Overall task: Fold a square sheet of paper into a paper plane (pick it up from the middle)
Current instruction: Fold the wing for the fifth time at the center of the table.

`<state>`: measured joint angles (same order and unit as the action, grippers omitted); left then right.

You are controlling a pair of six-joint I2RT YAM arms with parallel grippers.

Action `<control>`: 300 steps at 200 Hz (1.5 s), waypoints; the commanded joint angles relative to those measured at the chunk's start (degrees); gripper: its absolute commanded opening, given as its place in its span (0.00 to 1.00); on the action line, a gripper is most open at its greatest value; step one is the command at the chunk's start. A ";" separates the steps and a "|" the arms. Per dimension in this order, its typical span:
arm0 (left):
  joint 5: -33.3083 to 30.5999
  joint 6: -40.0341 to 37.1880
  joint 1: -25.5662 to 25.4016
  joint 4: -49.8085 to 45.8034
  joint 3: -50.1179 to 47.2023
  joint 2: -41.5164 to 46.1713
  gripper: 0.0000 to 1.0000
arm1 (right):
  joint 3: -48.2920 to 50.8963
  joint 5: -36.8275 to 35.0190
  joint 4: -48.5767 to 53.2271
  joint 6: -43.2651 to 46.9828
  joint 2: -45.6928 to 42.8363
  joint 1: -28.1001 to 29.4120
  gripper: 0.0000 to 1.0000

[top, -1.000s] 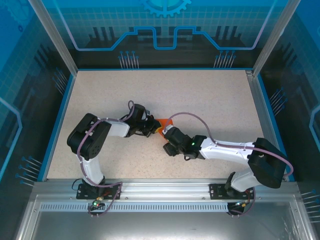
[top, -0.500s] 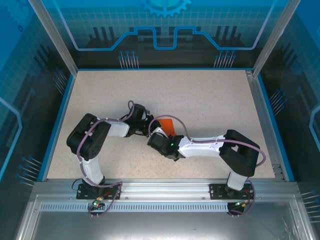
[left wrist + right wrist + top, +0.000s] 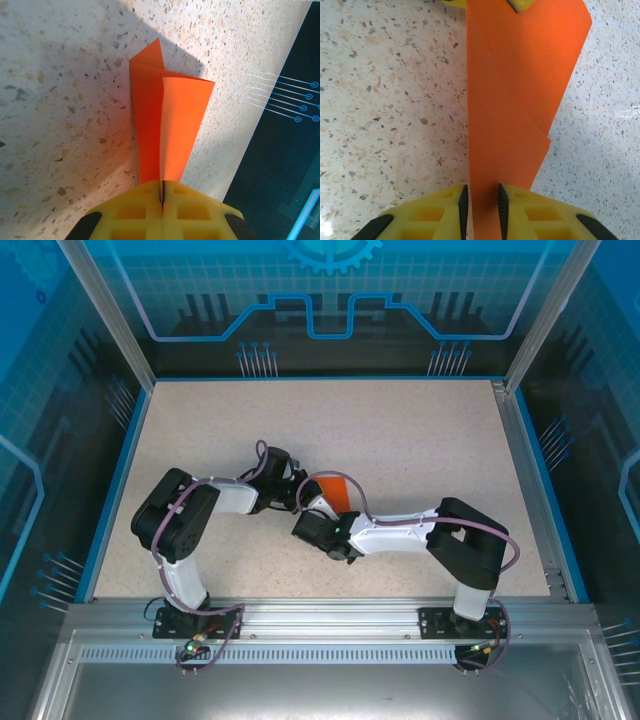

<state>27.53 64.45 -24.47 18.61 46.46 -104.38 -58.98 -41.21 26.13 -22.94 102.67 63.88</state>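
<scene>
The orange paper (image 3: 337,490) is folded into a narrow tapering shape with a centre crease and lies low over the table middle. In the left wrist view my left gripper (image 3: 162,189) is shut on the narrow end of the paper plane (image 3: 170,125), whose flaps spread away from it. In the right wrist view my right gripper (image 3: 482,200) stands open, its black pads (image 3: 463,205) a little apart, and the paper (image 3: 515,90) runs between and beneath them. The left gripper's yellow fingertip (image 3: 521,4) shows at the paper's far end. Seen from above, the two grippers (image 3: 300,502) meet at the paper.
Speckled tabletop (image 3: 420,430) stretches around the arms, bordered by a blue rim (image 3: 520,460) and transparent enclosure walls. The right arm's elbow (image 3: 465,540) is bent near the front right. A dark panel with blue lines (image 3: 285,130) lies beyond the table edge.
The right arm has folded in and swung left, bringing its gripper up to the paper opposite the left gripper. The left arm has stayed nearly still, holding the paper.
</scene>
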 commanded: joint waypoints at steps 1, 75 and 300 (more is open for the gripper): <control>1.34 -1.09 0.39 -1.69 1.09 1.53 0.05 | -1.07 -1.43 0.76 -1.24 0.73 0.98 0.23; 1.18 -1.04 0.39 -1.78 1.00 1.41 0.05 | -0.29 -1.12 0.06 -1.82 0.75 0.70 0.09; 1.77 -4.50 -1.32 -12.99 8.43 -0.22 0.49 | 18.70 22.53 -21.56 4.32 -16.36 -9.77 0.02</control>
<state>27.07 61.32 -25.10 9.96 51.35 -102.30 -41.06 -19.14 6.28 -19.40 86.37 54.59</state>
